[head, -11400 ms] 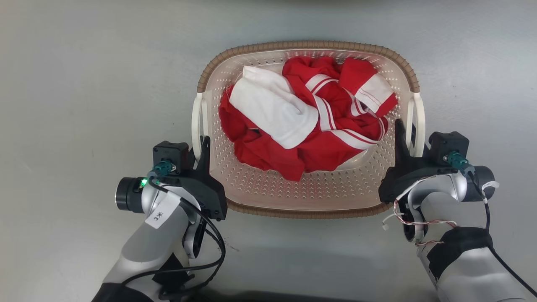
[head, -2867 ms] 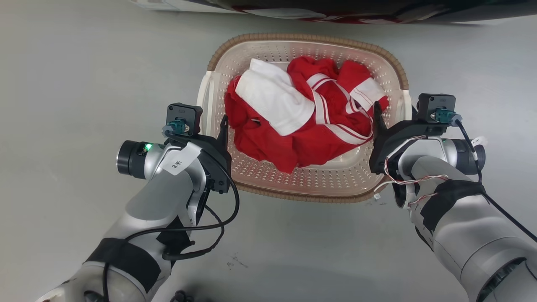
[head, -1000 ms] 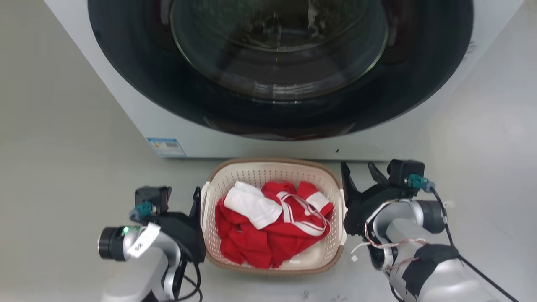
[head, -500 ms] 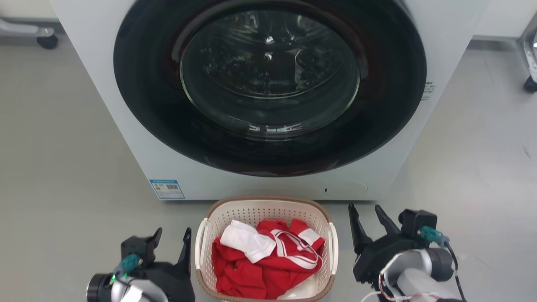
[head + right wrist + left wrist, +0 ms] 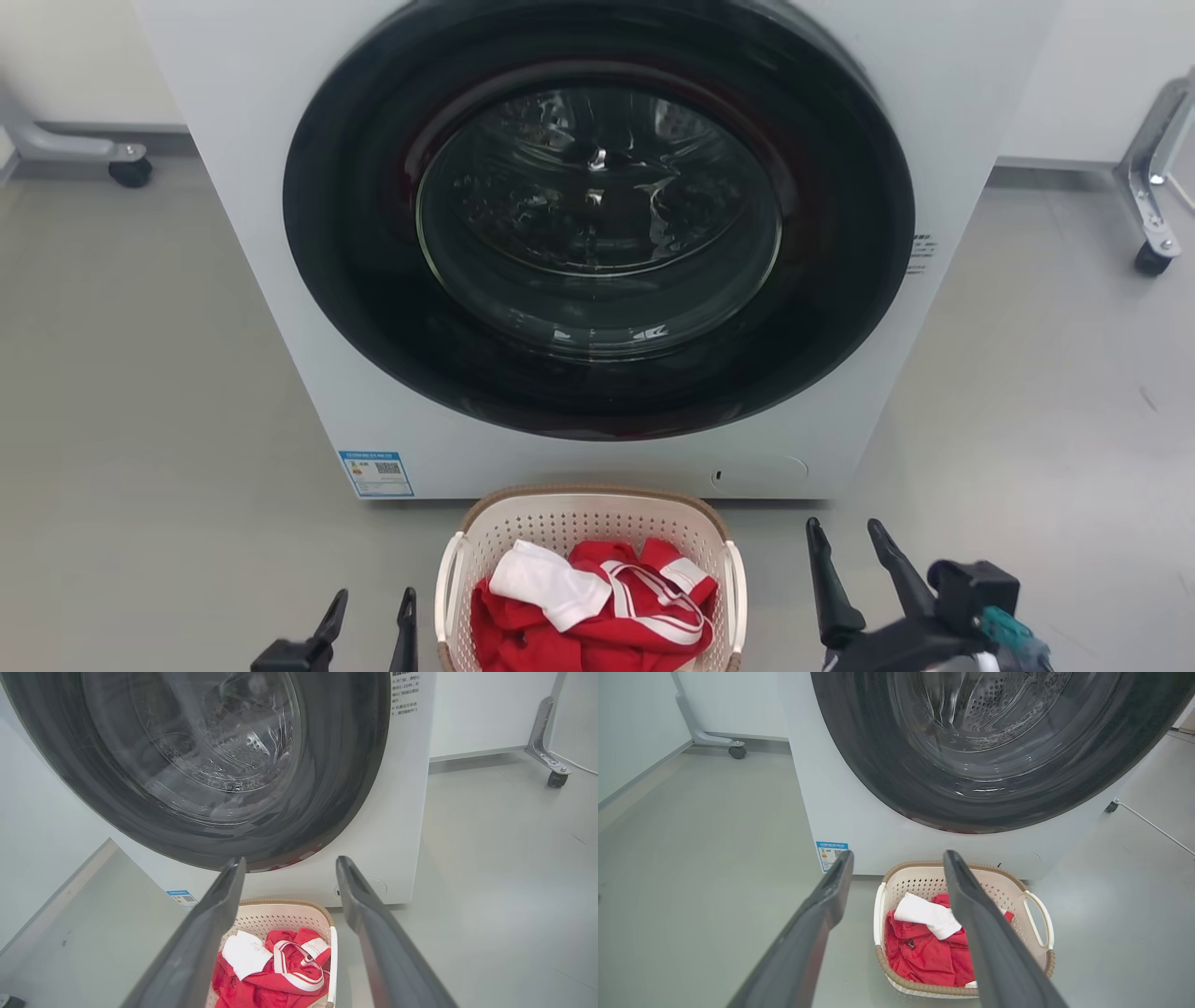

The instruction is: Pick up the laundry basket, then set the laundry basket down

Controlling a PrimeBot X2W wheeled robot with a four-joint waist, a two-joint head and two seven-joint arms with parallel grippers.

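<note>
In the head view the basket (image 5: 583, 523) stands on the floor (image 5: 140, 420) just in front of the washer (image 5: 597, 252), its far rim close to the machine's base, with red and white clothes (image 5: 597, 621) heaped inside. The left gripper (image 5: 373, 607) is open and empty well above the basket, off to the left of its left handle (image 5: 445, 597). The right gripper (image 5: 845, 537), also open and empty, is a little further off on the other side. The set-down looks done, so a stray arm is little risk: a sideways swing of the left one would likely pass clear above that handle and the light basket. In the left wrist view the spread fingers (image 5: 817, 919) hold nothing, and the basket lies beyond them, one finger crossing in front of it. Dropping straight ahead from here could snag the rim or the cloth. In the right wrist view the fingers (image 5: 373, 933) are likewise apart and bare, and the basket shows low between them, hard by the washer. Sitting that near, it would probably block the round door (image 5: 327, 788) if that had to swing open, or get knocked by it.
</note>
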